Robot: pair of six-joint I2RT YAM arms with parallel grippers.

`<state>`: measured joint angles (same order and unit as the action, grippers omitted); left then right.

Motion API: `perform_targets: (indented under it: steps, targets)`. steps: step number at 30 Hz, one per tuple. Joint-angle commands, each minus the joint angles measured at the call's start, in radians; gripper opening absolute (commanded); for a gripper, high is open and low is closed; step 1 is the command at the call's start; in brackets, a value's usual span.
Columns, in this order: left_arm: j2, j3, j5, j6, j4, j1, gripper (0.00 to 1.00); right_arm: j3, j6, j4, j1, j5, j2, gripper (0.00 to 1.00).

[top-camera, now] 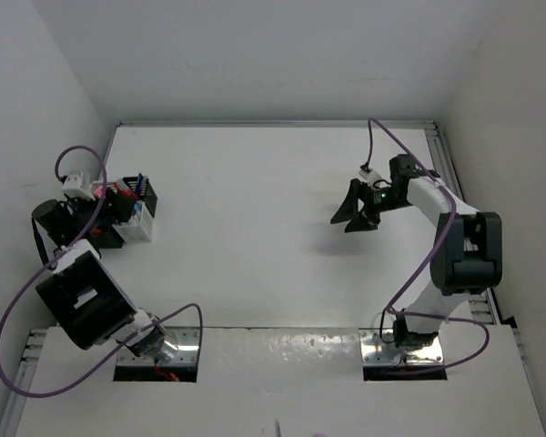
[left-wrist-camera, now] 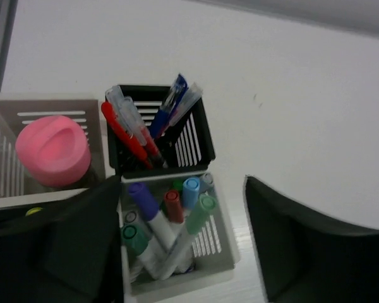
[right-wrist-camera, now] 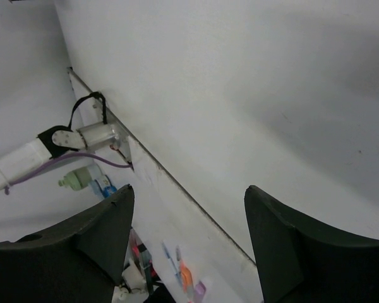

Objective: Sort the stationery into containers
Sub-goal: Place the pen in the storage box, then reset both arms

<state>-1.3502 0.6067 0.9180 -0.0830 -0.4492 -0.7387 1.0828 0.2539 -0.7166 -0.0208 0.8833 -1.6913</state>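
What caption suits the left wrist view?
Open left gripper above mesh holders holding pens, markers and a pink stick.

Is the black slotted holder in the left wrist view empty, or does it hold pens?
Not empty: red pens and blue pens lean inside the black holder.

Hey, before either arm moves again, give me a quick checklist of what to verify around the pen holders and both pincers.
1. Left pincer open and empty: ok.
2. Right pincer open and empty: ok.
3. Red and blue pens inside the black square mesh holder: ok.
4. Coloured-cap markers inside the white square mesh holder: ok.
5. Pink bottle-like stick inside the neighbouring slotted holder: ok.
6. Loose stationery left to sort: cannot tell.
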Motion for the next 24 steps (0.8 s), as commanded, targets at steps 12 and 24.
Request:
perform_targets:
  steps: [12, 24]
  targets:
    - [0.017, 0.809, -0.249, 0.310, 0.981, 0.470, 1.00, 0.107, -0.225, -0.037, -0.154, -0.245, 0.239, 0.79]
    - [0.007, 0.723, -0.453, 0.278, 0.900, 0.817, 1.00, 0.086, -0.146, 0.020, -0.242, -0.250, 0.356, 0.86]
